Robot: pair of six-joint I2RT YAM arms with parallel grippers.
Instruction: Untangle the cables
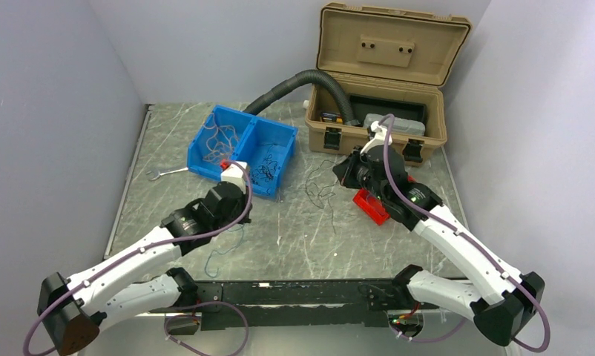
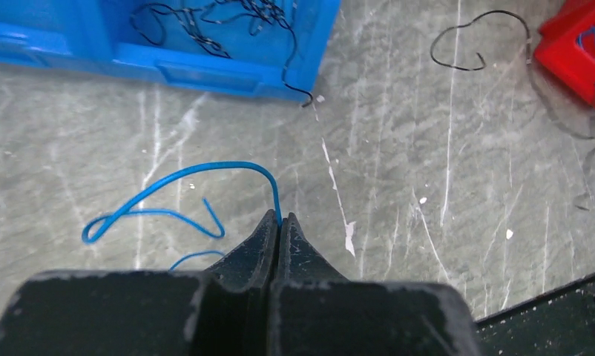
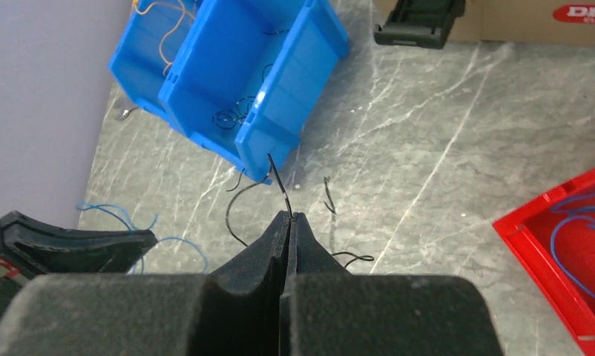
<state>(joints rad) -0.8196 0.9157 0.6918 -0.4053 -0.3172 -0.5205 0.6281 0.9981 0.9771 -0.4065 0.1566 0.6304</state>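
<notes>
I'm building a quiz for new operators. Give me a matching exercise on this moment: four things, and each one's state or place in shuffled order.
1. left pincer
2. right pincer
3. tan case
4. wrench

a. shut on a black wire
b. lid open
c. lying left of the blue bin
d. shut on a blue wire

Pairs: 1-d, 2-a, 3-b, 4-c.

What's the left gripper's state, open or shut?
Shut on the blue wire: left gripper tips meet, wire coming out between them.
</notes>
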